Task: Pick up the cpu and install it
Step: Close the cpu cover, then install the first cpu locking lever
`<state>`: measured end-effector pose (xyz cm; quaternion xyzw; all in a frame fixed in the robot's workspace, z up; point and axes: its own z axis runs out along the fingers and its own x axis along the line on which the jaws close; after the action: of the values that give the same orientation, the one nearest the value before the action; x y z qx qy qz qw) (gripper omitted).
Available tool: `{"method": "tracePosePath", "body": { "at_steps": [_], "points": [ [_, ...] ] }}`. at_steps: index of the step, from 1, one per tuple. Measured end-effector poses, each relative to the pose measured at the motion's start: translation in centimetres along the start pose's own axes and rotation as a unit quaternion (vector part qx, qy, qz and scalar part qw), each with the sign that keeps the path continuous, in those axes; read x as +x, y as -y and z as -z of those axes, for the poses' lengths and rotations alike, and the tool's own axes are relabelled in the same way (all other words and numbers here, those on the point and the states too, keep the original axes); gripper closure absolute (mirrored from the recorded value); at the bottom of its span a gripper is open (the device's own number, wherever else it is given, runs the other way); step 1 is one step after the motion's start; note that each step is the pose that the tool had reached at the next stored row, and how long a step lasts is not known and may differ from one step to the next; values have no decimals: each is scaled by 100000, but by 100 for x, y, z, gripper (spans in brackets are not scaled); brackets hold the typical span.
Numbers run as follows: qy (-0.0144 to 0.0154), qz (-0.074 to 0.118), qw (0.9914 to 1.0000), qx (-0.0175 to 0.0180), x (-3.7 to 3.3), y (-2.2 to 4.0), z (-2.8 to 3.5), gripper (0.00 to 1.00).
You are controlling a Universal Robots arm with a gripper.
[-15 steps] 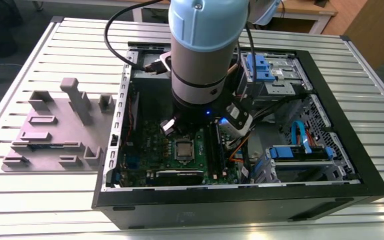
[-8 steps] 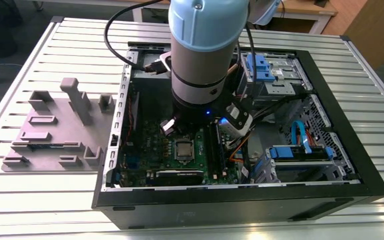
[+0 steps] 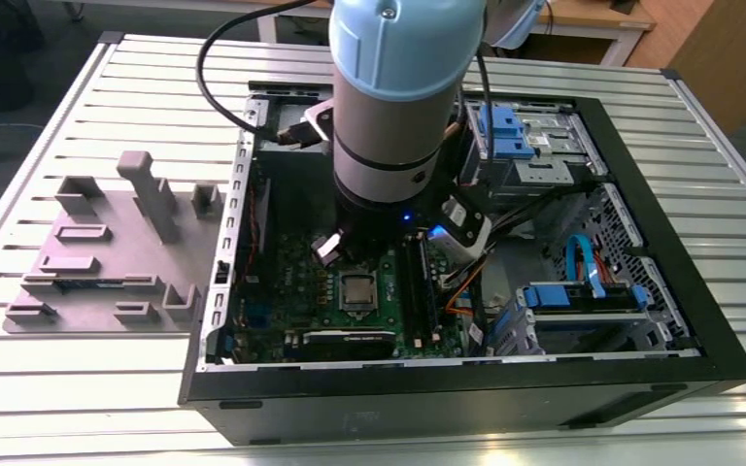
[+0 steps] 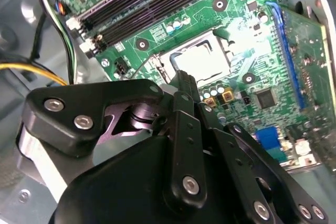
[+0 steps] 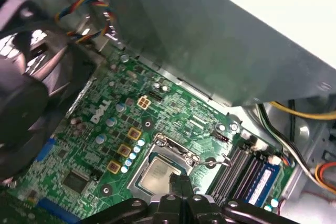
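The cpu (image 3: pixel 356 290) lies flat in the socket on the green motherboard (image 3: pixel 387 325) inside the open computer case. Both wrist views show its pale silver top, the cpu (image 4: pixel 202 59) (image 5: pixel 156 174) framed by the socket's metal frame (image 5: pixel 176 151). My gripper (image 4: pixel 184 78) (image 5: pixel 179 180) hangs just above the far edge of the socket. Its black fingers are pressed together and shut, with nothing between them. In the exterior view the arm's wrist (image 3: pixel 392 116) stands over the board and covers most of the gripper.
Memory slots (image 4: pixel 142 1) run beside the socket. A black fan (image 5: pixel 26 82) and the grey case wall (image 5: pixel 220 40) stand close by. Blue drive cages (image 3: pixel 503 131) and cables (image 3: pixel 581 262) fill the case toward the exterior view's right. A grey parts fixture (image 3: pixel 114 252) sits outside it on the exterior view's left.
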<state>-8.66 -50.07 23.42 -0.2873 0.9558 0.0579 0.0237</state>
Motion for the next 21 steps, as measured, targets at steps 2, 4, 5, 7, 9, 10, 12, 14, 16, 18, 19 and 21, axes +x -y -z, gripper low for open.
{"method": "tracePosePath", "body": {
  "at_steps": [2,4,5,7,9,10,12,14,16,18,19,21],
  "points": [
    [-175,1785,99984,-142,0,0,-1,89],
    [-350,3565,99935,-281,0,0,-1,89],
    [-436,4467,99899,-353,0,0,-2,89],
    [-619,6327,99796,-501,0,1,-3,89],
    [-739,7512,99713,-587,0,0,-3,89],
    [-743,7555,99710,-590,1,0,-3,89],
    [-762,7565,99709,-570,0,1,-3,89],
    [-779,7567,99709,-549,0,1,-3,89],
    [-779,7563,99709,-550,0,1,-3,89],
    [-781,7564,99709,-548,0,1,-3,89],
    [-781,7565,99709,-546,0,1,-3,89],
    [-786,7566,99709,-540,0,1,-3,89]
  ]
}}
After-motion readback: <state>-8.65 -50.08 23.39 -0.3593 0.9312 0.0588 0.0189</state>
